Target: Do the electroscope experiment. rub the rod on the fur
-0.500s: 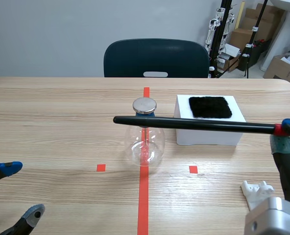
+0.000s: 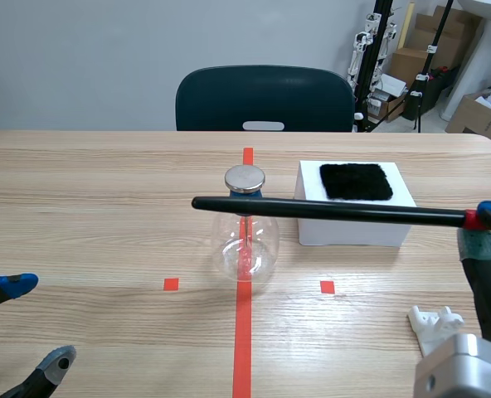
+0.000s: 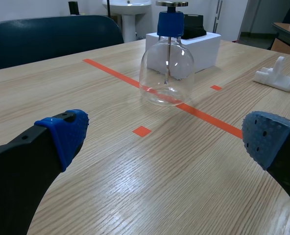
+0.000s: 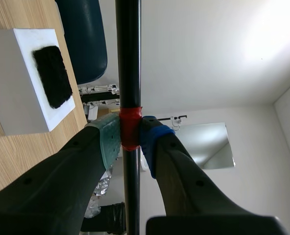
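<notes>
My right gripper is shut on the red band of a long black rod; the wrist view shows the rod pinched between the two pads of the gripper. The rod hangs level above the table, its free end over the glass flask electroscope with a metal disc on top. A black fur patch lies on a white box behind the rod. My left gripper is open near the table's front left, with the flask well ahead of it.
A white plastic stand lies near the right arm, also seen beyond the flask as the stand. A dark blue chair stands behind the table. Cardboard boxes and tripods are at the back right.
</notes>
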Robot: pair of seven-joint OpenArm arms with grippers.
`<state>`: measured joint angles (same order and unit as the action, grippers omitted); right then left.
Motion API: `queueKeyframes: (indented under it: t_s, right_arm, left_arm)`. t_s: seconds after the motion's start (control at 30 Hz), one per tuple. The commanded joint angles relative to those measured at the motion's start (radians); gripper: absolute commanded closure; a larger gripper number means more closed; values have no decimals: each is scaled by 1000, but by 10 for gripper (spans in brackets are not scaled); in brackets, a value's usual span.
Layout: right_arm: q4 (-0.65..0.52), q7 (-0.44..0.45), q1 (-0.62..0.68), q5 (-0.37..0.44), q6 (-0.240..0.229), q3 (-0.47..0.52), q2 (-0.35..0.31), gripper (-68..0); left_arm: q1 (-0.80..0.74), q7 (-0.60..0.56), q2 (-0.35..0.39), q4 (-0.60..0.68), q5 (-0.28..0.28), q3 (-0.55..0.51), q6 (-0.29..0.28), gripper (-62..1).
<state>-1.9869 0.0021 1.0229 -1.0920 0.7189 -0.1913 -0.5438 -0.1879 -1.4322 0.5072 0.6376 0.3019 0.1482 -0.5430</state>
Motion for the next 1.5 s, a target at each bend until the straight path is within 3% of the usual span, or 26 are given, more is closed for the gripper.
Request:
queueKeyframes:
  t_s: [0.0,0.63,0.9,1.07,1.3,1.47]
  right_arm:
    - [-10,4,-9,0,64,1,-13,-2]
    - [-10,38,-25,15,64,10,-13,-2]
    - [-10,34,-113,155,64,76,-40,-2]
    - [-1,22,-203,264,64,117,-108,-2]
    - [82,-39,-376,278,63,126,-262,-2]
    - [179,-41,-516,312,-35,103,-427,-2]
  left_arm:
    - [3,-15,12,11,-11,-10,2,-623]
    - [3,-15,12,11,-11,-10,2,-623]
    - [3,-15,11,11,-11,-10,2,-623]
    - [3,-15,11,11,-11,-10,2,-623]
    - [3,-15,11,11,-11,-10,2,-623]
    - [3,-15,11,11,-11,-10,2,-623]
